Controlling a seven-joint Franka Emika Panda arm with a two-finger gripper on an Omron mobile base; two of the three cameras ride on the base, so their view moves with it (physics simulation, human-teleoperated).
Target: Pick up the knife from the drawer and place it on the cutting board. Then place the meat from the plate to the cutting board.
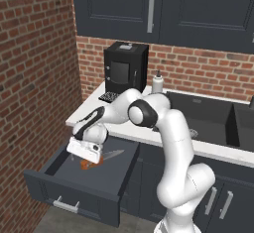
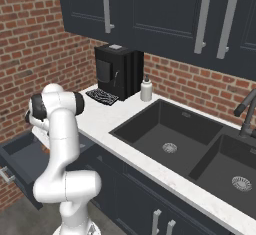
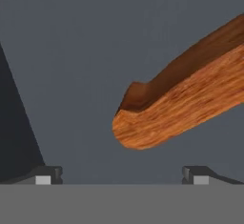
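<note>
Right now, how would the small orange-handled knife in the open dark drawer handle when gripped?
The orange wooden-handled, silver-bladed knife looks rigid, so unlikely to flex. Its rounded, chunky handle might twist between the open gripper. Lying flat in the slate-grey drawer, it probably won't roll.

The knife (image 3: 186, 99) is showing an orange, wood-grained handle and a silver-grey blade. The drawer (image 1: 79, 177) is looking dark slate-grey, its bar handle silver. Brick wall (image 1: 30, 78) at nine o'clock is reading red-brown.

The hand covers much of the knife (image 1: 101, 158) in the drawer (image 1: 79, 177); its handle runs off the hand view's right edge. From the right, the arm hides part of the drawer's inside.
</note>
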